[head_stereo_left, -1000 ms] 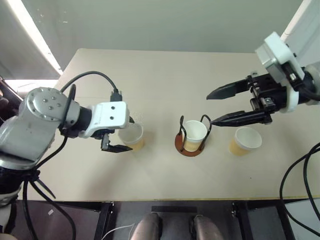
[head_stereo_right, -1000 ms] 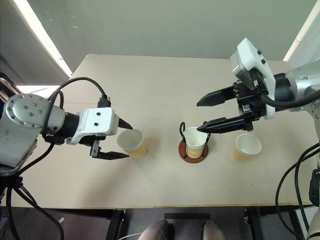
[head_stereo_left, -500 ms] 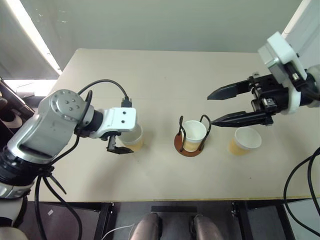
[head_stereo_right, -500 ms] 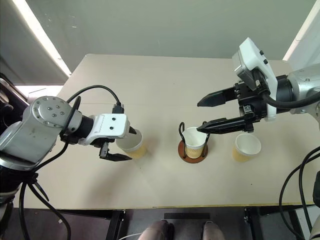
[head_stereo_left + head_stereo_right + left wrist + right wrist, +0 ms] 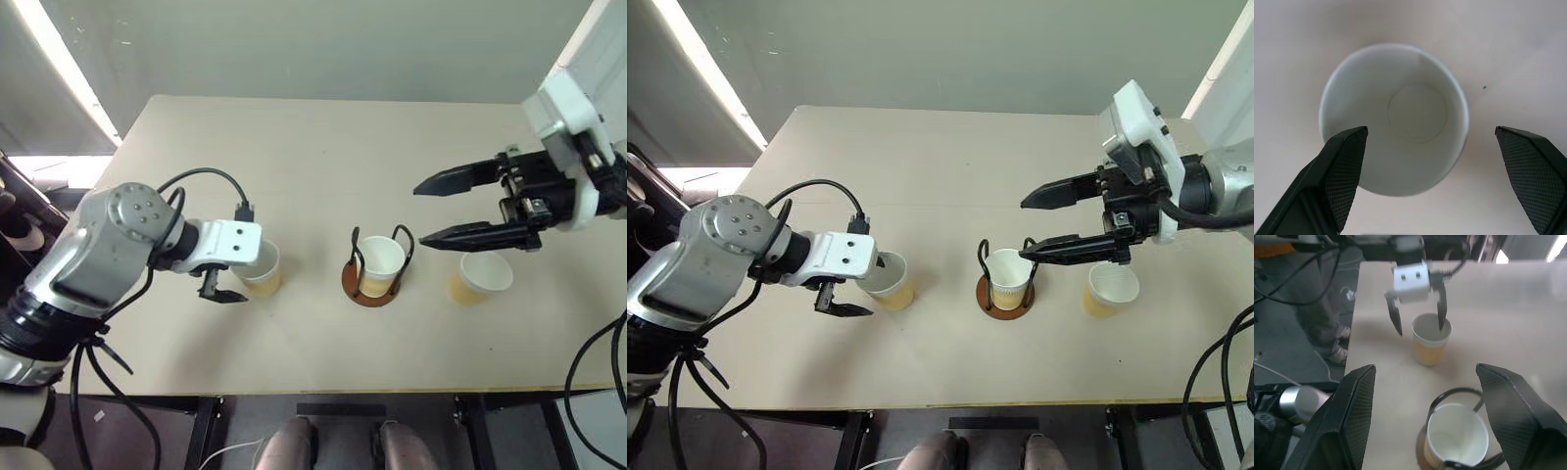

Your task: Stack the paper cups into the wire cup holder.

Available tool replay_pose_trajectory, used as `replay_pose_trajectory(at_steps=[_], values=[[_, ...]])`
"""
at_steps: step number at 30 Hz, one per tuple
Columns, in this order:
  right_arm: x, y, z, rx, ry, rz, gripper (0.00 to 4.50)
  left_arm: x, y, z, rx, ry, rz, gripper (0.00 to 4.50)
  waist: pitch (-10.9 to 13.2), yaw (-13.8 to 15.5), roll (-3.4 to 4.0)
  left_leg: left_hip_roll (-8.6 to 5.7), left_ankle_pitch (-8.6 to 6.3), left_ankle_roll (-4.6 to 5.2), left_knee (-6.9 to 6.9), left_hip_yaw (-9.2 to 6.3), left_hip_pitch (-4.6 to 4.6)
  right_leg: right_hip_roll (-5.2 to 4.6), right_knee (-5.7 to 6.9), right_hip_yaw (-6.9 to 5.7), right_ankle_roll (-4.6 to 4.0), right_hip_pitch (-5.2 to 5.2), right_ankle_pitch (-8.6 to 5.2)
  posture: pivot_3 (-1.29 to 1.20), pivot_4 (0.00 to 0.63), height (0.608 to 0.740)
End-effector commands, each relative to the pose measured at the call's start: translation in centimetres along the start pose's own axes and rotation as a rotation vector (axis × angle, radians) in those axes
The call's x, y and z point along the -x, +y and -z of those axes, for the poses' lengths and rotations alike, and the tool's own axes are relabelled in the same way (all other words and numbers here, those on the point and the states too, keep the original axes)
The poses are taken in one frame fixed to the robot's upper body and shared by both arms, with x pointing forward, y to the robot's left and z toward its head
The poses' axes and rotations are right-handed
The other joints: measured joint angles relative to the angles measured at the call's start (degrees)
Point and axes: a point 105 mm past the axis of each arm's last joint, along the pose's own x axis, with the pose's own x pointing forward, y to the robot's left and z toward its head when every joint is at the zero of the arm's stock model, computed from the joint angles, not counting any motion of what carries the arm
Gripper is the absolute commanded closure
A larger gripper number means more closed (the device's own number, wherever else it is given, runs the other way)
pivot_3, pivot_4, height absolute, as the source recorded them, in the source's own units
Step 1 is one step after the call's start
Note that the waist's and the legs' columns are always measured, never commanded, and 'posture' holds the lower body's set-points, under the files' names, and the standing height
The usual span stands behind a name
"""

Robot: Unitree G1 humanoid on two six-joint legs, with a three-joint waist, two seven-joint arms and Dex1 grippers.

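**Inspector A:** Where do the paper cups stand?

**Inspector B:** One cup (image 5: 380,264) stands upright inside the wire cup holder (image 5: 376,273), at the centre of the table (image 5: 323,147). A second cup (image 5: 261,268) stands left of centre and a third (image 5: 480,275) right of centre, both upright on the bare table.

**Inspector A:** The left gripper?

**Inspector B:** The left gripper (image 5: 860,285) is at the left cup, jaws spread wide. In the right wrist view one finger hangs beside the cup and the other over its mouth. Contact with the rim cannot be confirmed.

**Inspector A:** The right gripper?

**Inspector B:** The right gripper (image 5: 437,210) hovers in the right half of the frame, above the table, jaws well apart and holding nothing. Its lower finger reaches toward the holder's right loop.
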Motion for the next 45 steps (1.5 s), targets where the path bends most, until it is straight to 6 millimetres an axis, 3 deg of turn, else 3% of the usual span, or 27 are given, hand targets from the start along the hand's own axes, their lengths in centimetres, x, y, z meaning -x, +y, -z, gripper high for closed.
replay_pose_trajectory(at_steps=[1,10,11,16,23,29,37,45], values=[[1.0,0.7,-1.3,0.142,-0.071,0.001,1.1,-0.6,-0.3,0.6,-0.03,0.005,0.001,0.97,0.0,0.0,0.0,0.01,0.0,0.0,-0.01,0.0,0.0,0.01,-0.01,0.0,0.0,-0.01,0.0,0.0,0.15,0.74],[1.7,1.3,-0.7,0.125,-0.08,-0.033,1.1,-2.7,-1.5,2.3,-0.082,-0.056,0.028,4.34,-0.05,0.03,0.0,0.02,-0.02,-0.03,0.0,0.01,0.01,0.01,0.05,-0.02,-0.01,0.01,-0.01,0.0,0.15,0.74],[1.8,1.3,-0.5,0.112,-0.062,-0.036,1.1,-3.0,-1.5,2.5,-0.092,-0.068,0.027,4.46,-0.08,0.04,0.05,0.01,-0.02,-0.04,0.0,0.0,0.03,0.01,0.05,-0.02,-0.01,0.04,-0.01,0.0,0.15,0.74],[2.2,1.6,0.4,0.072,-0.009,-0.063,1.1,-2.1,-0.9,2.7,-0.115,-0.114,-0.008,4.46,-0.11,0.07,0.09,0.01,-0.03,-0.06,0.0,0.01,0.13,0.01,0.15,0.0,-0.01,0.09,-0.01,0.0,0.15,0.74],[2.8,1.0,2.0,0.051,0.1,-0.055,1.1,0.3,3.3,0.6,-0.146,-0.218,-0.103,4.46,-0.11,0.25,0.05,0.0,-0.05,-0.13,0.21,0.0,0.11,0.0,0.45,-0.01,-0.11,0.05,-0.06,0.0,0.15,0.74],[2.9,0.8,2.0,0.035,0.119,-0.058,1.1,1.6,6.5,-4.9,-0.228,-0.338,-0.112,4.46,-0.11,0.31,0.04,-0.03,-0.09,-0.1,0.28,0.01,0.05,-0.02,0.49,-0.02,-0.1,0.03,-0.06,0.0,0.15,0.74],[3.4,1.3,2.3,0.001,0.159,-0.072,1.1,4.6,8.8,-12.2,-0.322,-0.499,-0.005,4.46,-0.06,0.33,-0.02,0.01,-0.11,-0.09,0.35,0.0,-0.24,-0.01,0.49,-0.05,-0.06,-0.16,-0.04,0.0,0.15,0.74],[3.6,1.5,2.3,-0.013,0.172,-0.059,1.1,6.5,9.0,-18.7,-0.45,-0.574,0.083,4.46,-0.04,0.6,-0.04,0.05,-0.18,-0.01,0.35,0.0,-0.52,-0.01,0.15,-0.08,0.04,-0.29,0.02,0.0,0.15,0.74]])
